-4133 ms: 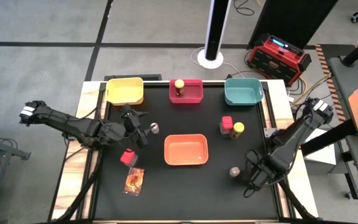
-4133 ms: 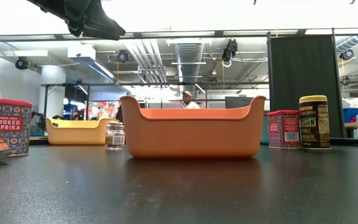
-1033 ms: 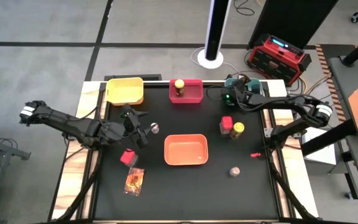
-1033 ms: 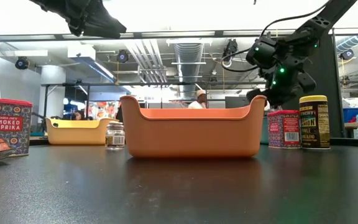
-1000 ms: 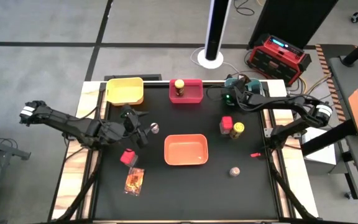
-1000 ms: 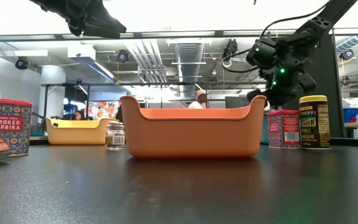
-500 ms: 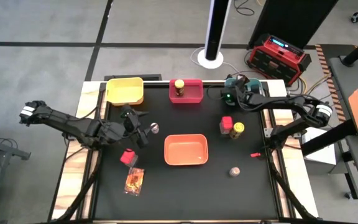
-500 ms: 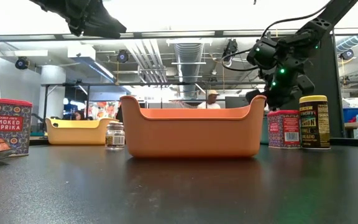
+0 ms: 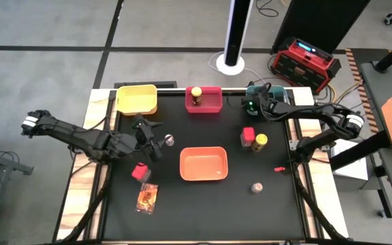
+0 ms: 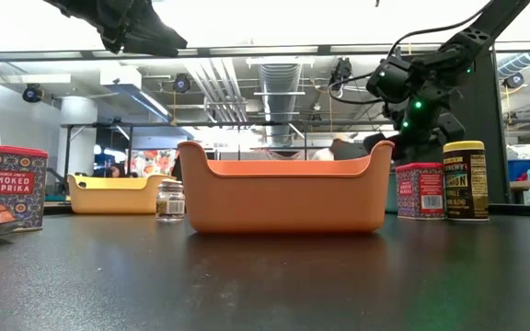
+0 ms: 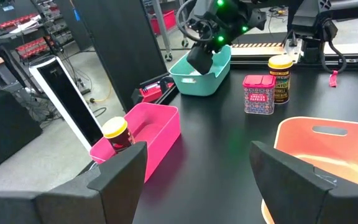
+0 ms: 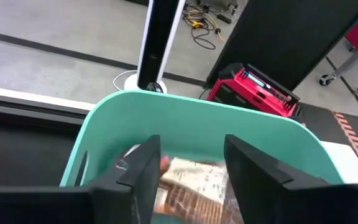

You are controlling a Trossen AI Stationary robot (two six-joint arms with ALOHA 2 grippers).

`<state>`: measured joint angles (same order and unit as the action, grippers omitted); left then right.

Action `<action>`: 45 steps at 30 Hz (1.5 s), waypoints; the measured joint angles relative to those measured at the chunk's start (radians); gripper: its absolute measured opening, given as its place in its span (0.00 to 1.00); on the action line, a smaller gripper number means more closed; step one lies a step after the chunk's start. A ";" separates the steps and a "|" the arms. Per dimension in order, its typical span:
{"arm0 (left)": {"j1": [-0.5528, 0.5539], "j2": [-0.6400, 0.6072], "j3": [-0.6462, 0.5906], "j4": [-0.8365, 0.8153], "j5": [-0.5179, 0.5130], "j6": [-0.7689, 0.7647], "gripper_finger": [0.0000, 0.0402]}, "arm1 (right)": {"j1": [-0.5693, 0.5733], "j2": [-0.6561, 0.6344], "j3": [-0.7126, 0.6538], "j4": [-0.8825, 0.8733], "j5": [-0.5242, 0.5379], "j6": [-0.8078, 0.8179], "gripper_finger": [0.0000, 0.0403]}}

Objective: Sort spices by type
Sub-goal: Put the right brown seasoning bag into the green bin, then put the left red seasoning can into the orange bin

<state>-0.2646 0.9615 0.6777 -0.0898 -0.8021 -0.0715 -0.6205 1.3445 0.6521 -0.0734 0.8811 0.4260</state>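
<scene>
Sorting looks barely begun. The right gripper hovers over the teal tray at the far right, fingers parted and empty, directly above a printed packet lying flat inside it. One yellow-lidded jar stands in the red tray. Still loose on the black table: a red tub touching a second jar, another red tub, an orange-brown packet and two clear shakers. The left gripper waits wide open at the left.

Right tool parted; left tool wide.
</scene>
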 joint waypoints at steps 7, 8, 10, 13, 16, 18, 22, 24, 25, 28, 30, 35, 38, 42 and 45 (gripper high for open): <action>0.000 0.000 0.000 0.000 0.000 0.001 0.66 | 0.000 0.000 0.007 0.012 -0.015 -0.055 0.47; 0.000 0.000 0.000 0.000 0.000 0.001 0.66 | 0.000 0.000 0.013 0.012 -0.017 -0.064 0.47; 0.000 0.000 0.000 0.000 0.000 0.000 0.66 | 0.000 0.000 0.027 0.002 -0.026 -0.072 0.47; 0.000 0.000 0.000 0.000 0.000 -0.004 0.66 | 0.000 0.000 0.058 -0.029 -0.065 -0.062 0.47; 0.000 0.000 0.000 0.000 0.000 -0.009 0.66 | 0.000 -0.001 0.097 -0.069 -0.078 -0.059 0.45; 0.000 0.000 0.000 0.000 0.000 -0.014 0.66 | 0.000 -0.001 0.126 -0.111 -0.081 -0.052 0.44; 0.000 0.000 0.000 0.000 0.000 -0.017 0.66 | 0.000 -0.002 0.188 -0.202 -0.132 -0.037 0.41; 0.000 0.000 0.000 0.000 0.000 -0.019 0.66 | 0.006 -0.007 0.207 -0.218 -0.163 -0.051 0.39; 0.000 0.000 0.000 0.000 0.000 -0.020 0.66 | 0.013 -0.012 0.212 -0.220 -0.180 -0.060 0.37; 0.000 0.000 0.000 0.000 0.000 -0.020 0.66 | 0.043 -0.032 0.220 -0.233 -0.215 -0.086 0.33; 0.000 0.000 0.000 0.000 0.000 -0.023 0.66 | 0.072 -0.056 0.222 -0.254 -0.223 -0.095 0.30; 0.000 0.000 0.000 0.000 0.008 -0.033 0.66 | 0.159 -0.140 0.222 -0.324 -0.233 -0.099 0.24; 0.000 0.000 0.000 0.000 0.011 -0.046 0.66 | 0.207 -0.200 0.222 -0.376 -0.241 -0.068 0.21; 0.000 0.000 0.000 0.000 0.025 -0.065 0.66 | 0.269 -0.278 0.222 -0.447 -0.297 -0.009 0.19; 0.000 0.000 0.000 0.000 0.039 -0.076 0.66 | 0.315 -0.317 0.222 -0.499 -0.348 0.038 0.18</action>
<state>-0.2648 0.9615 0.6776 -0.0900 -0.7634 -0.1479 -0.3052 1.0277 0.8745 -0.5722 0.5335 0.4642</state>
